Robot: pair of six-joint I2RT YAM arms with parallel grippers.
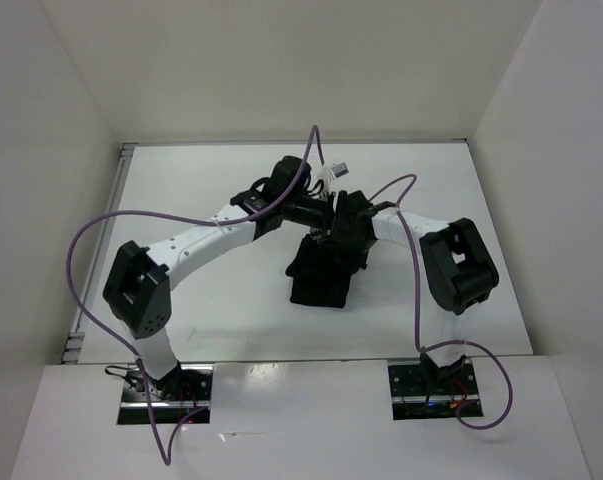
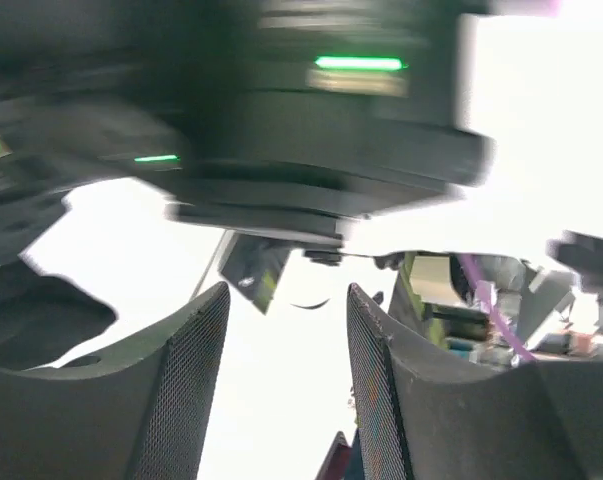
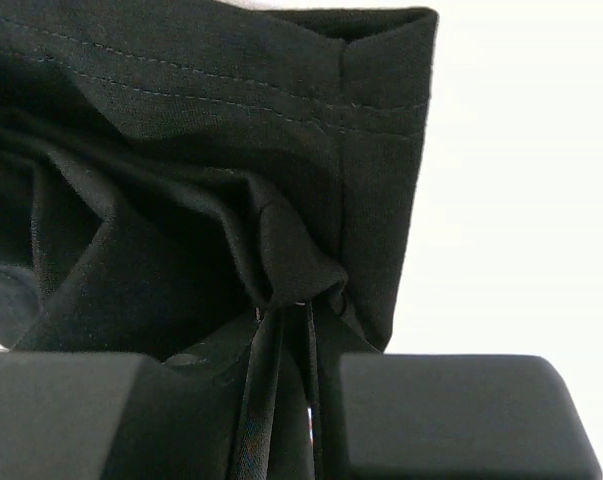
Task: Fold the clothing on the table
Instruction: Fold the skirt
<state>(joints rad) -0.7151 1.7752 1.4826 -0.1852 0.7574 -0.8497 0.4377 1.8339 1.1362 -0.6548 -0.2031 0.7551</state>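
The black clothing (image 1: 321,278) lies bunched in the middle of the white table (image 1: 201,180), with its far end down. My right gripper (image 1: 345,238) is above that end, shut on a pinched fold of the clothing (image 3: 181,180). The fabric gathers into the right gripper (image 3: 293,318) and a stitched hem runs along the top. My left gripper (image 1: 324,212) hovers just beyond the garment, close to the right wrist. In the left wrist view the left gripper (image 2: 286,300) is open, with mostly white background between its mesh pads (image 2: 186,390). A blurred dark arm housing (image 2: 311,120) fills the upper part of that view.
White walls enclose the table on three sides. A metal strip (image 1: 121,200) runs along the left edge. Purple cables (image 1: 91,240) loop off both arms. The two wrists crowd together at mid-table, and both arm bases (image 1: 166,392) sit at the near edge.
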